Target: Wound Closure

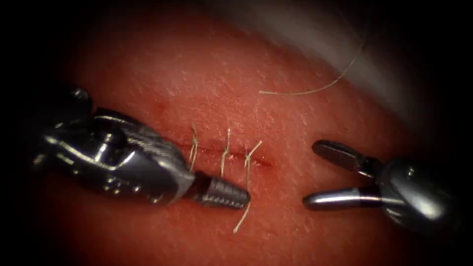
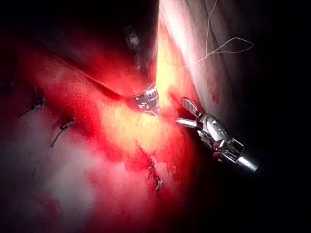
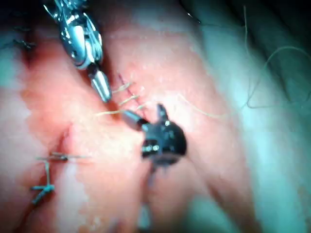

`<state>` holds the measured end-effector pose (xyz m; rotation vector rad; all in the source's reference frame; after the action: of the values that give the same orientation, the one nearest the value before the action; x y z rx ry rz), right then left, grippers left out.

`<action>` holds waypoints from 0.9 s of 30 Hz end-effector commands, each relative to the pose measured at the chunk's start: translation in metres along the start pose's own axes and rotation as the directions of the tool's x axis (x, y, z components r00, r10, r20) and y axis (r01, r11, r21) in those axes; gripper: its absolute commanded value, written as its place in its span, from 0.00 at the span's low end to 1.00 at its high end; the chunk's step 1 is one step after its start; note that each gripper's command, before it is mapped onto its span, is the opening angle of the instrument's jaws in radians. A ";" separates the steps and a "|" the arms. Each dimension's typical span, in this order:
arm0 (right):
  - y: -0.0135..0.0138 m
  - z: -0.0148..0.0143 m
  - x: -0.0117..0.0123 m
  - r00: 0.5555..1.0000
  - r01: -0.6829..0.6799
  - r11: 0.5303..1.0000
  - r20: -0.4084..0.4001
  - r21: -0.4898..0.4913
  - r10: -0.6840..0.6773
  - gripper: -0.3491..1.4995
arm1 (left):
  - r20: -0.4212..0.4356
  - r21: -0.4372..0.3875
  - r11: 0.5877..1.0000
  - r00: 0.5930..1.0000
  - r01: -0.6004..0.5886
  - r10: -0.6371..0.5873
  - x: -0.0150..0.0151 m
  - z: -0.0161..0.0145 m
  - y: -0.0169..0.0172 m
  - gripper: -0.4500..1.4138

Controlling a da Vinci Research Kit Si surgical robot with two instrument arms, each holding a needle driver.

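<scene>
The left claw (image 1: 221, 193) is closed, its tip touching the thread tail (image 1: 245, 216) of the stitch nearest the right claw; whether it pinches that thread I cannot tell. The right claw (image 1: 320, 172) gapes wide and holds nothing, just beyond the cut (image 1: 212, 151) in the tissue (image 1: 207, 74). I can make out no needle. A loose thread (image 1: 315, 88) lies further off. Any trimming is best done with the tail held taut, clear of the knots.

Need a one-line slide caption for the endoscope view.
Three stitches span the cut in the tissue; left tool shut and right tool open, both empty.
</scene>
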<state>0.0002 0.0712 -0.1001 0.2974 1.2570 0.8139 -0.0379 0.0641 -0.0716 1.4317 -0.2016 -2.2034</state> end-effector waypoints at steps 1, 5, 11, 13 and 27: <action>0.0001 0.0008 -0.0002 1.000 0.001 1.000 -0.001 0.003 -0.001 0.94 | 0.001 0.000 1.000 1.000 0.003 -0.003 -0.0002 0.0008 0.0004 0.52; 0.0001 0.0008 -0.0002 1.000 0.001 1.000 -0.001 0.003 -0.001 0.94 | 0.009 0.002 1.000 1.000 -0.002 0.002 -0.0003 0.0013 0.0010 0.59; 0.0001 0.0008 -0.0002 1.000 0.001 1.000 -0.001 0.002 -0.001 0.94 | 0.022 -0.017 0.998 0.998 -0.052 0.053 -0.0006 0.0020 0.0020 0.59; 0.0001 0.0008 -0.0002 1.000 0.001 1.000 -0.001 0.002 -0.001 0.94 | 0.026 -0.026 0.998 0.997 -0.066 0.066 -0.0007 0.0021 0.0022 0.58; 0.0000 0.0010 -0.0003 1.000 0.001 1.000 0.002 0.001 -0.001 0.95 | 0.005 -0.069 0.991 0.993 -0.115 0.115 -0.0005 0.0028 0.0032 0.52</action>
<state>0.0004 0.0711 -0.1001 0.2960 1.2555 0.8118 -0.0387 0.0614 -0.0693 1.3365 -0.2074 -2.0960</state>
